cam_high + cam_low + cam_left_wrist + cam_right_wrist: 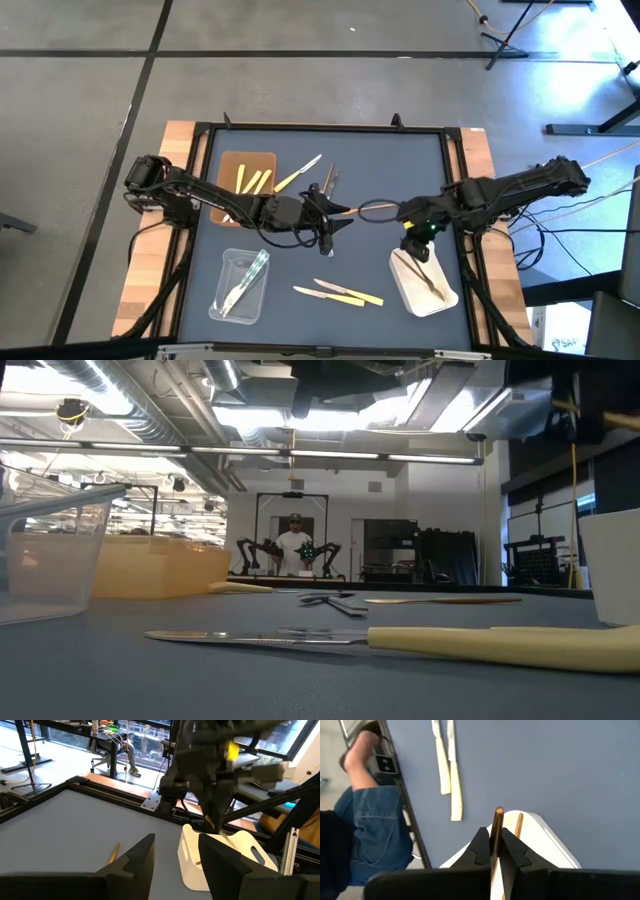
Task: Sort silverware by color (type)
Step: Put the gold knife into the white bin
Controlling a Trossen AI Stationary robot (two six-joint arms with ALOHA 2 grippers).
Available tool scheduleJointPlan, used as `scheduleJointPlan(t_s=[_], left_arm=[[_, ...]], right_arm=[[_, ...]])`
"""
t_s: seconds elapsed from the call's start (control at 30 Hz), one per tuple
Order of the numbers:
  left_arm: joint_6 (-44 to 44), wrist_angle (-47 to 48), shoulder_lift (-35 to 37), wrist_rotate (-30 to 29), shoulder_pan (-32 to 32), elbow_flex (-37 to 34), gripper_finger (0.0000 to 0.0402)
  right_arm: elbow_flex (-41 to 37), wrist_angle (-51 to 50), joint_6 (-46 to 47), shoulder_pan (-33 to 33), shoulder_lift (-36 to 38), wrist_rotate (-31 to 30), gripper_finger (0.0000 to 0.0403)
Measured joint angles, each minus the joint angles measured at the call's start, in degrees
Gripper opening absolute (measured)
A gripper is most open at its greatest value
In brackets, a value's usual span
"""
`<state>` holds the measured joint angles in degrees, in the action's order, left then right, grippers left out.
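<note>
Looking down from above, my right pincer (418,247) hangs over the white tray (440,297) near the counter's front right corner, while my left pincer (335,215) waits open mid-counter. My right wrist view shows it clamped on a wooden utensil (497,832) above that tray; next, I judge, it must lower and let go beside the wooden piece (518,824) already inside.

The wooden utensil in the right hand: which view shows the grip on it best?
The right wrist view: the right hand is shut on the wooden utensil, its tip above the white tray. The high view shows that hand over the tray, the utensil indistinct. The left wrist view shows the arm blurred; the low view shows the hand dark at its top right edge, the grip unclear.
</note>
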<state>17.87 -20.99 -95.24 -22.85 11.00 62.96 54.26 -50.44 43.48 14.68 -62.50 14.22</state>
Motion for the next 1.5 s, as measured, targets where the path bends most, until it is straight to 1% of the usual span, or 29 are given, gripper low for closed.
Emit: scheduleJointPlan(t_s=[0.17,0.67,0.97,1.33,1.5], left_arm=[[-0.02,0.01,0.00,0.00,0.00,-0.02,0.0146],[-0.02,0.02,0.00,-0.02,0.00,0.00,0.0146],[-0.04,0.02,0.02,0.00,0.00,-0.01,0.0146],[-0.04,0.02,0.02,-0.01,0.00,-0.01,0.0146],[-0.05,0.02,0.02,-0.01,0.00,-0.02,0.0146]], right_arm=[[-3.39,1.08,-0.02,-0.01,0.00,1.87,0.0001],[-10.76,1.20,0.00,-0.07,0.00,1.60,0.0006],[-10.99,1.07,-0.03,-0.09,0.00,-0.17,0.0010],[-10.99,1.07,-0.04,-0.09,0.00,-0.24,0.0012],[-10.99,1.07,-0.07,-0.09,0.00,-0.28,0.0033]])
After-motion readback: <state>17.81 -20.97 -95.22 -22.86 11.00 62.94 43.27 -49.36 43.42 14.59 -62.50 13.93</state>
